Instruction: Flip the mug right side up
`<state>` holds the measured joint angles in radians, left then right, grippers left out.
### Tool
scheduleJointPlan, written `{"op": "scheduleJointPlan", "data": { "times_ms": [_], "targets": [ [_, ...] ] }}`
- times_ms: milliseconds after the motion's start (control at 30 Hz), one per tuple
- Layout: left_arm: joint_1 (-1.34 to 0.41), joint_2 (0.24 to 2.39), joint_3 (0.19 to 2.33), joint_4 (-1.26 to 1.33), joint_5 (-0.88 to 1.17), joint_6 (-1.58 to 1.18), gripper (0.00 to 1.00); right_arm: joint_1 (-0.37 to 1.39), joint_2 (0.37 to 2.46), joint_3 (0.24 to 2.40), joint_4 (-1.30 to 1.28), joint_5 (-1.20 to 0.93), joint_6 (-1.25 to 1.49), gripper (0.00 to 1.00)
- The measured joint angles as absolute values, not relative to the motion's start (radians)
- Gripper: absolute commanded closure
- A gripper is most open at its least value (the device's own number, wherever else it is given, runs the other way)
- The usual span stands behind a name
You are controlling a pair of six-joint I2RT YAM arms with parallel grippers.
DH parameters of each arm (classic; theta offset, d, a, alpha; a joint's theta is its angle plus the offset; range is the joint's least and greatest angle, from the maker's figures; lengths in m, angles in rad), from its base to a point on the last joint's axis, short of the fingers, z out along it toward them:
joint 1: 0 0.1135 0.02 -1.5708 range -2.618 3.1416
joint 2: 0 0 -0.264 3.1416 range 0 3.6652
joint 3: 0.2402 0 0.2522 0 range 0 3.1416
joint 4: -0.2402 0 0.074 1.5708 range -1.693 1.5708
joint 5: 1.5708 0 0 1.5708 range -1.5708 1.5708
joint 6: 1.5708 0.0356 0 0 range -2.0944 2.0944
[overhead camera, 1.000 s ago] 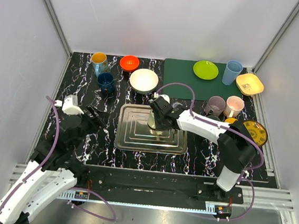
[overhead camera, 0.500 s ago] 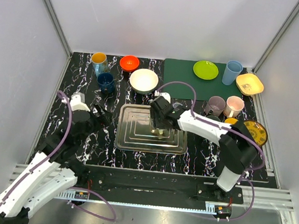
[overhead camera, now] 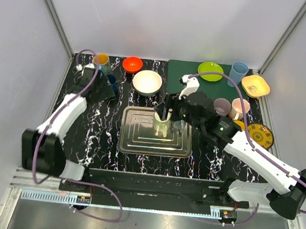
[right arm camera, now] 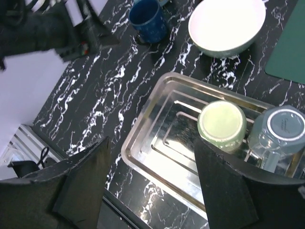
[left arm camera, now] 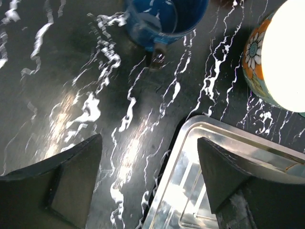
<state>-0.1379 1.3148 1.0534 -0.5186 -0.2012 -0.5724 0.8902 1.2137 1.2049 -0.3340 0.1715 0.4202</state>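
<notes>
A pale green mug (overhead camera: 161,125) (right arm camera: 222,125) stands on end in the steel tray (overhead camera: 134,137) (right arm camera: 157,143), one round end facing up; I cannot tell whether that end is mouth or base. Beside it a clear grey mug (right arm camera: 281,126) stands base up. My right gripper (overhead camera: 167,109) (right arm camera: 157,186) hangs open high above the tray, holding nothing, with the green mug just off its right finger. My left gripper (overhead camera: 105,90) (left arm camera: 150,176) is open and empty over the black table at the tray's far left corner (left arm camera: 224,186), short of a dark blue mug (left arm camera: 164,19) (overhead camera: 108,80).
A white bowl (overhead camera: 147,82) (right arm camera: 226,24) sits behind the tray. An orange-lined mug (overhead camera: 100,61) and red bowl (overhead camera: 132,64) stand far left. On the green mat (overhead camera: 186,77) are a green plate (overhead camera: 210,71), blue tumbler (overhead camera: 237,74) and yellow dish (overhead camera: 255,85). Two pinkish mugs (overhead camera: 220,106) stand right.
My right gripper has opened, let go of the green mug and pulled almost straight up. My left arm has swung forward to the blue mug.
</notes>
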Motion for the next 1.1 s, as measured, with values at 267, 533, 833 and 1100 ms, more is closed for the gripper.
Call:
{"op": "scheduleJointPlan", "data": {
  "times_ms": [267,533,833,1100],
  "targets": [
    [-0.098,1.706,1.297,-0.482,-0.051,-0.413,0.07,0.89,1.184,1.106,-0.361,0.172,0.399,0.25],
    [-0.055,1.845,1.407,-0.47,-0.06,-0.335,0.3,0.89,1.146,1.08,-0.371,0.188,0.361,0.24],
    [-0.046,1.917,1.421,-0.474,-0.076,-0.296,0.46,0.89,1.128,1.07,-0.373,0.202,0.344,0.24],
    [-0.047,1.929,1.441,-0.471,-0.079,-0.282,0.7,0.89,1.137,1.07,-0.372,0.219,0.339,0.24]
  ]
}}
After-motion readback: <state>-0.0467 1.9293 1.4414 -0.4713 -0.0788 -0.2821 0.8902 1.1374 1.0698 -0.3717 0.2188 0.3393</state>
